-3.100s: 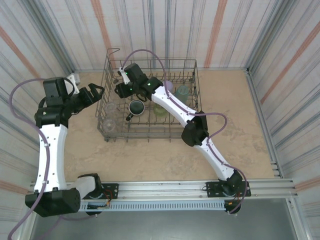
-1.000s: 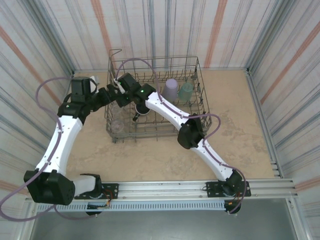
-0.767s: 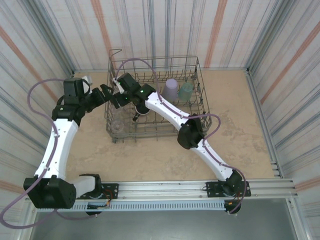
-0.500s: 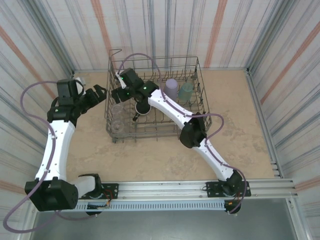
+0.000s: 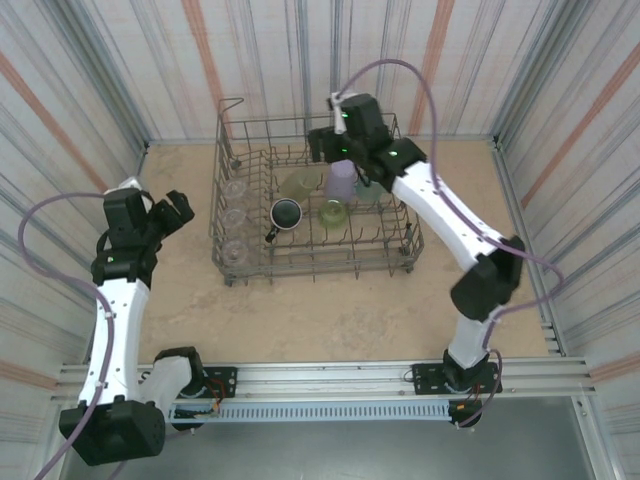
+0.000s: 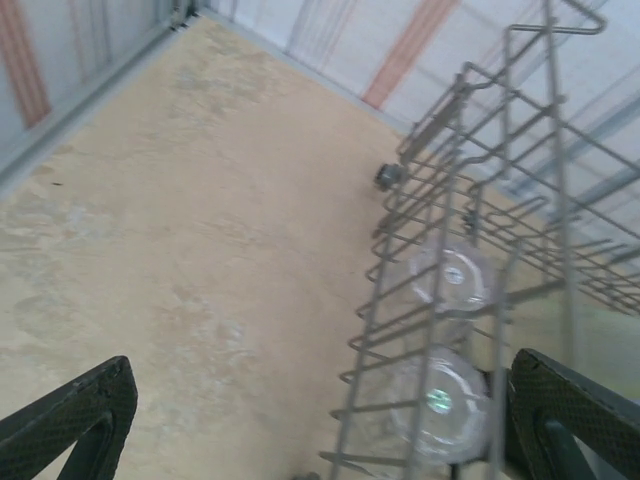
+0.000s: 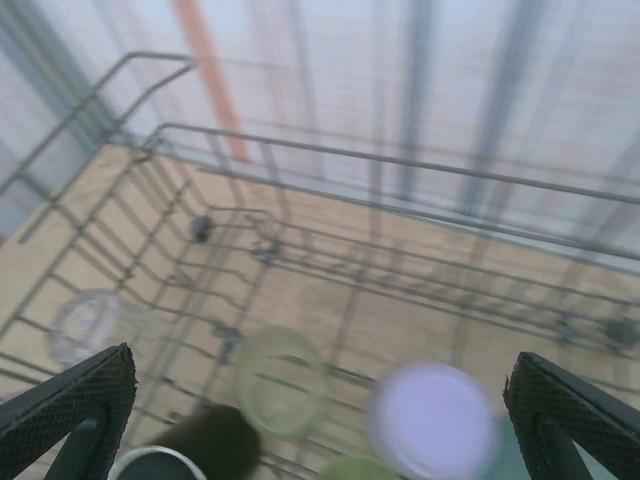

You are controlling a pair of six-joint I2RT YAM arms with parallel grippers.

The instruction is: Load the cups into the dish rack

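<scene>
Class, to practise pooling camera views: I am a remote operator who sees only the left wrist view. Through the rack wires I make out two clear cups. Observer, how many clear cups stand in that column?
Observer: Three clear cups stand in that left column of the dish rack.
Operator: Any coloured ones loaded?
Observer: Yes, a lavender cup stands in the far part of the rack, right of centre.
Operator: Where is the right gripper?
Observer: The right gripper hovers above the rack's far side, jaws open and empty.
</scene>
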